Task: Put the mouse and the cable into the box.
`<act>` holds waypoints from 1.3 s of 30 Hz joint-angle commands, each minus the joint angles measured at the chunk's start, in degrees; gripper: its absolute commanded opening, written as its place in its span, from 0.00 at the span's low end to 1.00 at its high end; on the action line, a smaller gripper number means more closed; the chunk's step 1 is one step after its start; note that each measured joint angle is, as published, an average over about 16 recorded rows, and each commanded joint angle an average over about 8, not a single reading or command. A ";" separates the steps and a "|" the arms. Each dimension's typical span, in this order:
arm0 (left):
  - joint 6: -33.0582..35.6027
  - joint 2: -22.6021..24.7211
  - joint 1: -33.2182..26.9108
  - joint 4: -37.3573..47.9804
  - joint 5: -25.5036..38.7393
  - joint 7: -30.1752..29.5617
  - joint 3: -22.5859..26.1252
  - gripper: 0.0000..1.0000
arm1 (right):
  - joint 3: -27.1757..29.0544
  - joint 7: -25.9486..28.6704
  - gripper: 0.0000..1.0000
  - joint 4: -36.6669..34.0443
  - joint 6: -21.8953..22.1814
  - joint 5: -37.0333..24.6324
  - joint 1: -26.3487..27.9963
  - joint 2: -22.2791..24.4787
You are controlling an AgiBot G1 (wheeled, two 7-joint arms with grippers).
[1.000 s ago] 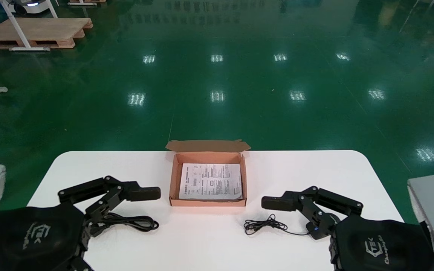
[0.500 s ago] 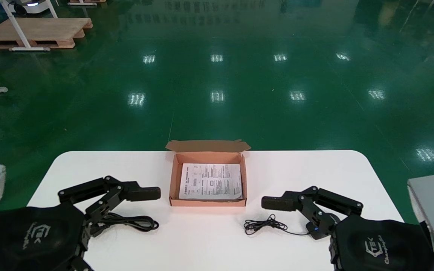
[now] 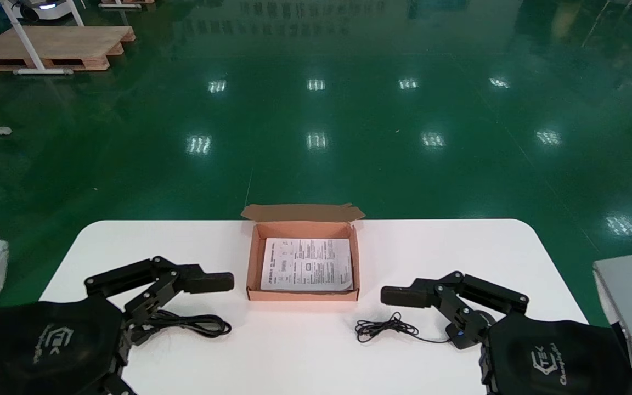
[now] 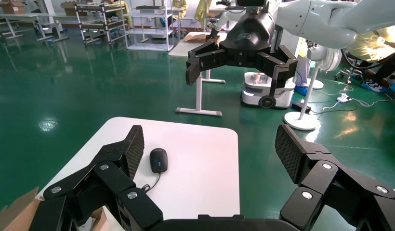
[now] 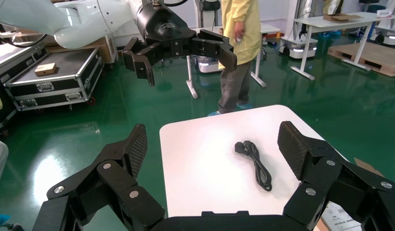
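The left gripper hovers over the near left part of the white rounded table, fingers spread wide and empty. Beneath it lies the coiled black power cable. The right gripper hovers over the near right part, fingers equally wide and empty. The black computer mouse rests on the table below it, its thin cord bunched towards the centre. Farther back, mid-table, the open brown cardboard box holds a printed paper sheet.
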 commanded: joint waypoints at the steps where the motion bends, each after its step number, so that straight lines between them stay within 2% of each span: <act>1: 0.07 -0.04 0.05 -0.02 -0.14 0.03 -0.07 1.00 | -0.01 0.00 1.00 -0.01 0.01 -0.02 0.01 -0.01; 8: 0.02 -0.15 -0.14 -0.09 0.43 -0.01 0.13 1.00 | 0.01 -0.01 1.00 0.01 -0.02 0.02 -0.01 0.00; 11: 1.24 -1.31 -1.60 -1.23 4.48 -0.57 1.72 1.00 | -0.54 -0.50 1.00 0.19 -0.42 -1.20 0.30 -0.15; 14: 2.53 -1.72 -5.84 -2.35 14.23 -0.96 5.67 1.00 | -2.31 -1.77 1.00 0.17 -0.64 -5.67 1.55 -0.90; 17: 3.49 -0.16 -12.16 -2.50 28.78 -0.62 11.65 1.00 | -5.39 -3.62 1.00 -1.17 -0.01 -13.55 4.25 -3.13; 21: 3.88 6.59 -20.40 2.59 46.68 0.57 19.86 1.00 | -10.10 -6.05 1.00 -5.73 2.52 -25.36 9.15 -8.14; 25: 4.22 13.11 -25.74 9.36 56.84 0.62 25.40 1.00 | -13.22 -7.62 1.00 -9.94 4.66 -32.61 12.83 -12.19; 30: 4.17 16.24 -27.89 13.50 60.67 0.57 27.37 1.00 | -14.57 -8.07 1.00 -12.03 5.55 -35.36 14.55 -14.15; 36: 3.71 15.65 -27.33 13.19 59.64 0.93 26.81 1.00 | -14.44 -7.84 1.00 -11.59 5.03 -35.05 14.00 -13.70; 39: 1.43 16.36 -27.22 13.01 61.77 1.34 27.40 1.00 | -14.87 -7.18 1.00 -11.13 4.83 -35.34 13.63 -13.88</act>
